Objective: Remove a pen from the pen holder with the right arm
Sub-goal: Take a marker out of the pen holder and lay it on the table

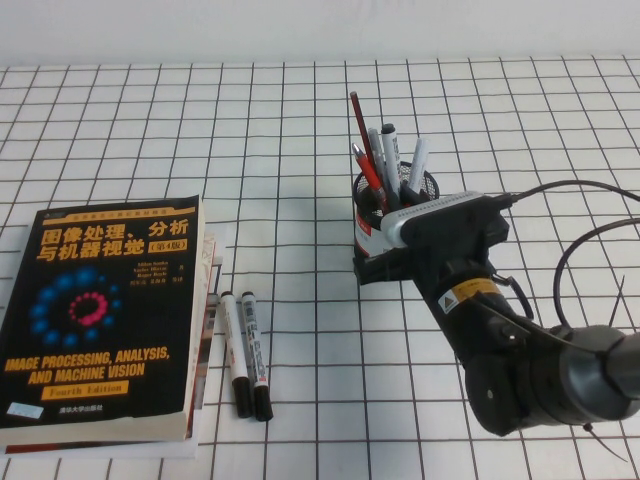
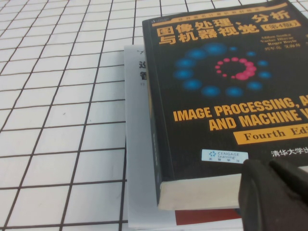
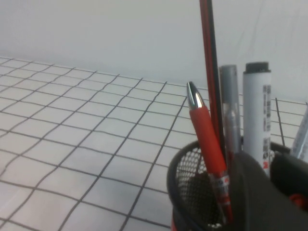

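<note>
High view: your right tool (image 1: 383, 262) sits low against the near side of the pen holder (image 1: 428, 186) on the desk (image 1: 280, 140), level with the upright shafts. The red pen (image 3: 208, 144) leans nearest. You cannot tell how wide that tool stands or whether it grips anything. Your left tool (image 2: 276, 195), closed and empty, hangs parked in front of the book (image 2: 226, 96), clear of the work.

Off to my left, a thick black image-processing textbook (image 1: 100, 310) lies flat on thinner white booklets (image 2: 139, 159) on the gridded counter (image 1: 150, 130). Just beside it lie two white markers (image 1: 255, 350), side by side, black caps toward me.
</note>
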